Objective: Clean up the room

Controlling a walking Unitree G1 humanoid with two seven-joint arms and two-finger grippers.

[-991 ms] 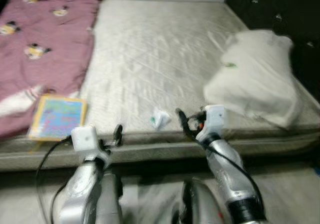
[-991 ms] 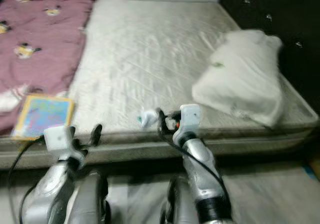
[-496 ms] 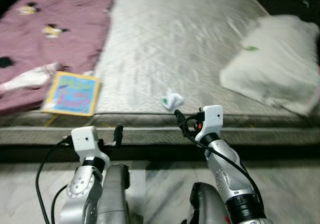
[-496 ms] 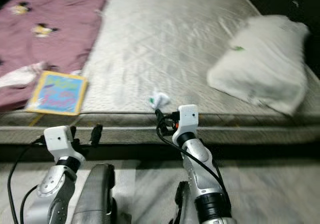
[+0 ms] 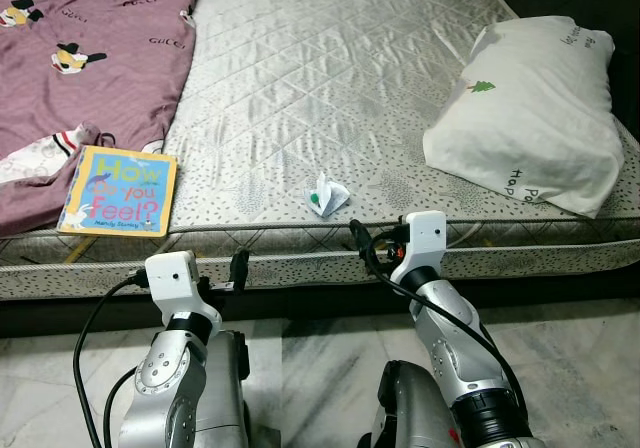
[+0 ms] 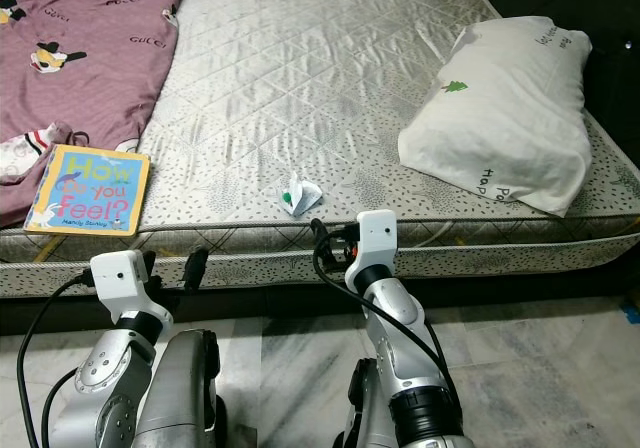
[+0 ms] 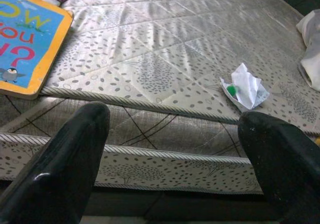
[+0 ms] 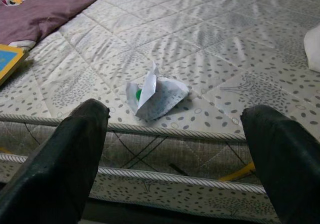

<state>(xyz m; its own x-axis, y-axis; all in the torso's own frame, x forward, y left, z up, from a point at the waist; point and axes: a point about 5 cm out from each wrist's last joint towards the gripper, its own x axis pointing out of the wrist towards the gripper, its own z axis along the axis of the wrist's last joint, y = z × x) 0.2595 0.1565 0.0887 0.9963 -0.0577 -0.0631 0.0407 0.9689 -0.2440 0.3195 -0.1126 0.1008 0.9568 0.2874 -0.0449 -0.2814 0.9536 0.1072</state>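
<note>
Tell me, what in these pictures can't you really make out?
- Crumpled wrapper: right wrist view; its folds hide what the green bit is.
- Book: small print under the title too small, left eye view.
- Pink blanket: cut off by the frame edge.
- Pillow lettering: partly readable.

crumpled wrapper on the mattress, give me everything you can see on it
The crumpled wrapper is thin white paper or plastic, creased and folded into a loose peaked wad, with a small green spot showing at its fold. It lies alone on the bare quilted mattress near the front edge, between the picture book and the pillow, touching neither. The open right pincer faces it, short of contact.
</note>
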